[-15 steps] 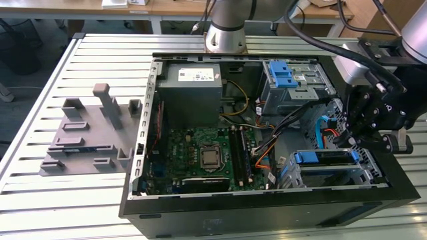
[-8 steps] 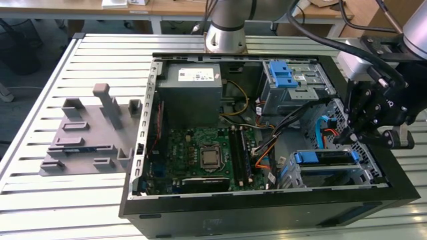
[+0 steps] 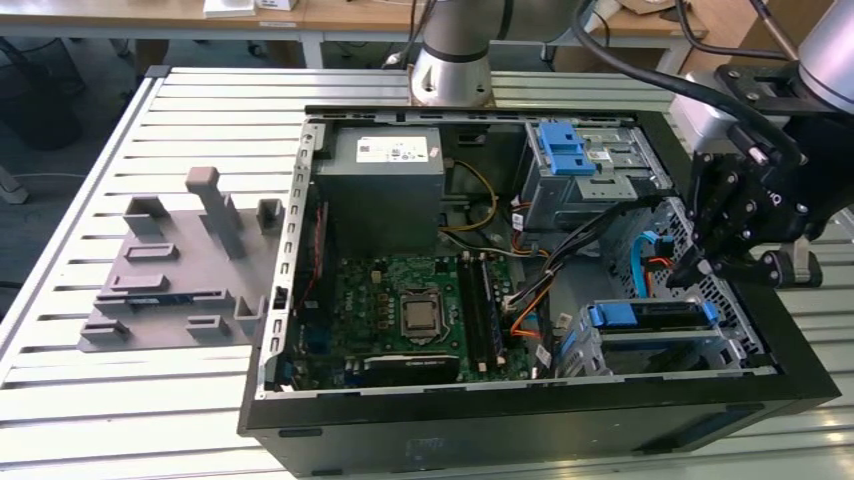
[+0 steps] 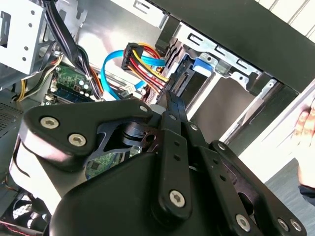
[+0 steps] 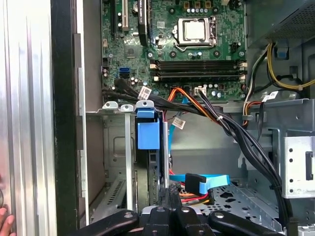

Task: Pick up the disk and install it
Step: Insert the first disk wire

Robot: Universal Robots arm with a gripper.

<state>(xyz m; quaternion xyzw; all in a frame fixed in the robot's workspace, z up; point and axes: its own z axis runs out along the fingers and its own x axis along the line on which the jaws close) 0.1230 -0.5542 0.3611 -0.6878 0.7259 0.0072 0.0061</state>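
An open computer case [image 3: 287, 300] is seen lying on a slatted metal worktop [image 3: 134, 110]. The disk [image 3: 650, 316], marked by its blue bracket, is seated edge-up in the drive bay at the case's front corner, toward the exterior view's right; in the first wrist view its blue tab [image 5: 148, 132] is seen standing in the bay slot. The gripper [image 3: 707, 265] is held just above the case, near the disk but apart from it, and nothing is seen between its fingers. They appear drawn together, though the tips are partly hidden. A grey moulded tray [image 3: 174, 270] lies on the worktop toward the exterior view's left. A person's hand [image 4: 306, 125] is seen at the worktop's edge.
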